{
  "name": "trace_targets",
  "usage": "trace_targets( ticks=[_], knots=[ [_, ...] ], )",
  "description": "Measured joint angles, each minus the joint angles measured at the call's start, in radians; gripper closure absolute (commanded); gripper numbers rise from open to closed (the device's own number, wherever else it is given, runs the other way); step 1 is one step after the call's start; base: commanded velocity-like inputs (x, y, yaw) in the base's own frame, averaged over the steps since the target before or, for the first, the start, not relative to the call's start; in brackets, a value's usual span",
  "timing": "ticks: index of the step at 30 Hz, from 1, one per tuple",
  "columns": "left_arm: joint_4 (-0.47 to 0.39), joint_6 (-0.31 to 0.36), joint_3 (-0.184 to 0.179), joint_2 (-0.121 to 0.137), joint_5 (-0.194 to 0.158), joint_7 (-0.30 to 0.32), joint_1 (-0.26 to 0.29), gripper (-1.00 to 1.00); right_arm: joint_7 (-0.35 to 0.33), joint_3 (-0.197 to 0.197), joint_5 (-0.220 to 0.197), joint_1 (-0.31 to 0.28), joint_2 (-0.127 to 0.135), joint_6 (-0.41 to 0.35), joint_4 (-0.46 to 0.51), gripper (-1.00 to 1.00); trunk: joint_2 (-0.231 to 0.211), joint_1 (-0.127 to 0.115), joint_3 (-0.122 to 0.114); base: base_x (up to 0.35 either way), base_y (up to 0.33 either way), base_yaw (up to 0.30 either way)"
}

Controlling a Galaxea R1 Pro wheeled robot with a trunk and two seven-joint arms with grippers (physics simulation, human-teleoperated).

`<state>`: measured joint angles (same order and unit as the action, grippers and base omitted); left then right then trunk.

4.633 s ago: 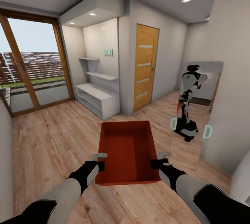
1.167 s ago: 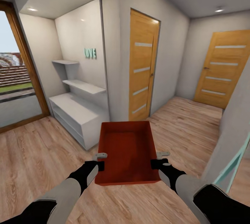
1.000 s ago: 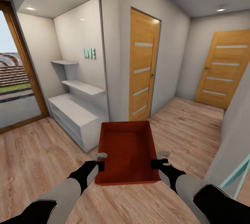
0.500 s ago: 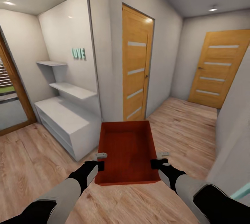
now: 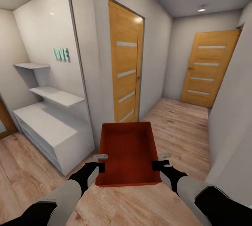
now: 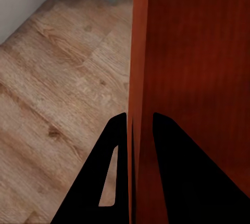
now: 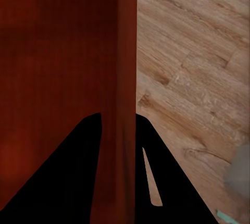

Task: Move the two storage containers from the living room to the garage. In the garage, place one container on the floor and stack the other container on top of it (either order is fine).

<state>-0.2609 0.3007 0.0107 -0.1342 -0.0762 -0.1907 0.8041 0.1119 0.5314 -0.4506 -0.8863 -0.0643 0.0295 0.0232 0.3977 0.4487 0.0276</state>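
An orange-red storage container (image 5: 127,152) hung in front of the robot above the light wood plank floor (image 5: 182,121), carried between both arms with its open top upward. The left gripper (image 5: 101,162) pinched the container's left wall, and in the left wrist view its two dark fingers (image 6: 112,156) sat on either side of that thin wall (image 6: 136,78), clamped against it. The right gripper (image 5: 158,160) gripped the opposite wall the same way, one finger (image 7: 86,146) inside the bin and the other outside. Ahead stood a wooden door with pale slats (image 5: 125,68), and a second such door (image 5: 206,68) closed the far end of the hallway. To the left, white shelves (image 5: 52,94) rose above a low white cabinet (image 5: 49,135), with teal letters (image 5: 61,54) on the wall.
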Motion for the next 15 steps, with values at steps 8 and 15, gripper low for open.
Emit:
trace_targets(
  ticks=[8,15],
  knots=[
    [0.000,0.001,0.000,0.000,0.000,-0.001,0.000,1.00,0.000,-0.001,0.000,0.000,0.000,0.000,-0.001,1.00,0.000,0.000,0.000,0.328,0.000,-0.002],
    [0.000,-0.002,0.000,-0.001,0.000,-0.002,0.000,1.00,-0.001,0.000,0.000,0.000,0.001,0.000,0.001,1.00,0.000,0.000,0.000,0.328,0.000,0.000]
  ],
)
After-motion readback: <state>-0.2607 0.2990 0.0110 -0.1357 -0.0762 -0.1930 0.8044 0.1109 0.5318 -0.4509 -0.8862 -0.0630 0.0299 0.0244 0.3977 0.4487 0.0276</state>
